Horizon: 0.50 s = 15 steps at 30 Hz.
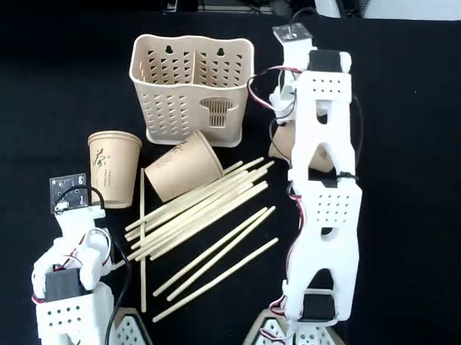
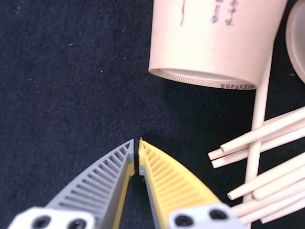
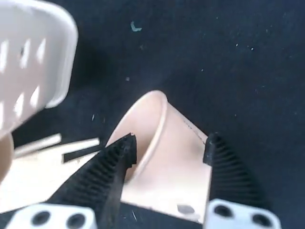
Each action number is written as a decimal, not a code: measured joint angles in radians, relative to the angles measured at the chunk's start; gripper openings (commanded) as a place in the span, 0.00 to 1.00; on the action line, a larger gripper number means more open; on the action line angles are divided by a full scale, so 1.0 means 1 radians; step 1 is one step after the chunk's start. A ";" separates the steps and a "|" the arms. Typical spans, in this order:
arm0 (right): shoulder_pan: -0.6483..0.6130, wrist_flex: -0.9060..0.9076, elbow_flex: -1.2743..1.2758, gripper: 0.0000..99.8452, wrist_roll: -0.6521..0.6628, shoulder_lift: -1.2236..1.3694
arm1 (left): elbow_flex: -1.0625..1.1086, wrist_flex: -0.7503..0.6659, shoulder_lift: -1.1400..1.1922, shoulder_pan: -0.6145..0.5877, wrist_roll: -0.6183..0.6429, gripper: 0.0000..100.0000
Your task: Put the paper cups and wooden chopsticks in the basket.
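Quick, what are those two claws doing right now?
Left gripper: shut, holding nothing.
Right gripper: open, jaws either side of a paper cup lying on its side.

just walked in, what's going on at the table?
The right gripper is open astride a cup lying beside the basket. The left gripper is shut and empty near a second cup. A third cup and the chopsticks lie on the table; nothing is in the basket yet.
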 measured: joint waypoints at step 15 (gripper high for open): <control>0.094 0.015 0.236 0.06 0.226 -0.193 | 0.000 0.000 0.000 0.000 0.000 0.03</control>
